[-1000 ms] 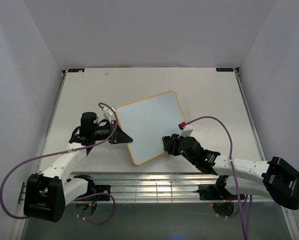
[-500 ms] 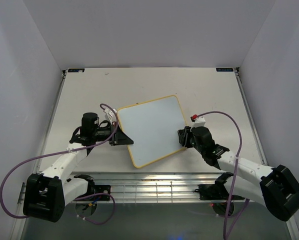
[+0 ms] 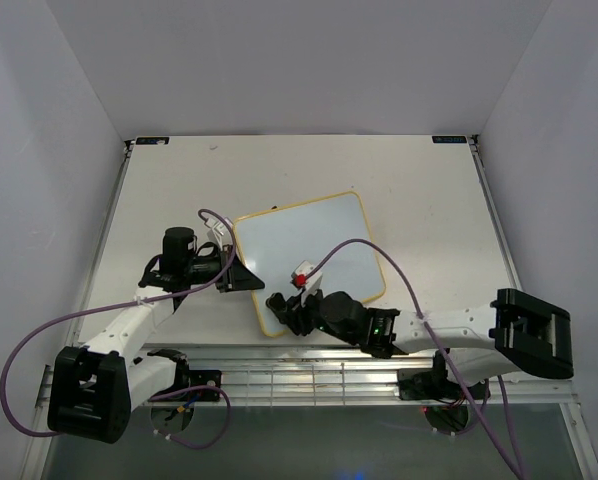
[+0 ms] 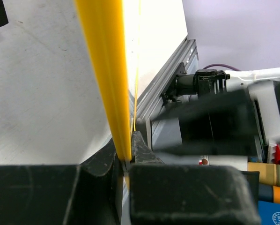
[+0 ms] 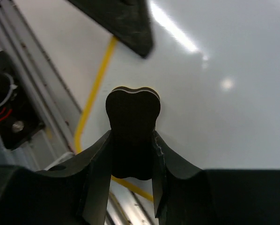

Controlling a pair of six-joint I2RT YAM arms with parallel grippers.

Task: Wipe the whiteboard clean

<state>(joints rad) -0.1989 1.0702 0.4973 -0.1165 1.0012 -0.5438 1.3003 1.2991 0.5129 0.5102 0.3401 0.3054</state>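
If pressed harder by the near corner, could twist whiteboard (image 3: 319,245) out of left tool (image 4: 127,161) pinched on yellow frame (image 4: 105,79); with right tool (image 5: 132,145) clamping black eraser (image 5: 132,112), could snag frame too.

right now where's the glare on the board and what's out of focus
right wrist view: a bright streak and spots of glare on the whiteboard, the eraser in the right tool fairly sharp; left wrist view: yellow frame and left tool fairly sharp, right tool blurred, board face blown out; top view: even light, a small spot of glare on the board near the left tool
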